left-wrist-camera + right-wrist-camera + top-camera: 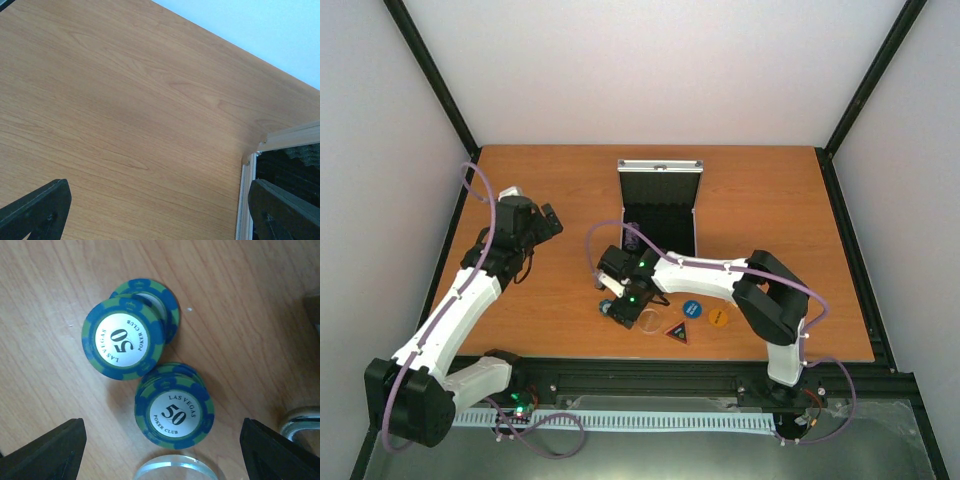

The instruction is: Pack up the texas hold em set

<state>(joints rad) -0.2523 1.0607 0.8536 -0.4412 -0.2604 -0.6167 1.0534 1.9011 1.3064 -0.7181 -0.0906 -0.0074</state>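
Texas hold em set, laid out on the wooden table (pixel 770 200), not yet packed. Silver aluminium case (pixel 665 215) at the back centre, open, black-lined, its lid (pixel 660 170) on the far side. In front of the case, nearer the arms: blue-and-green poker chips (pixel 122 342) marked 50 (Las Vegas Poker Club printed round the faces), in two short stacks close together, one more chip showing behind the farther stack. Just beside them a clear round disc (pixel 649 320), then a dark triangular button (pixel 677 331), a blue round button (pixel 692 309) and an orange round button (pixel 718 317), all flat on the wood.

Right gripper (pixel 160 440) poised over the chips, fingers spread wide to either side, touching none, holding nothing. Left gripper (pixel 160 215) well to the left of the case, likewise spread wide and empty, over bare wood, a corner of the case by its right finger.
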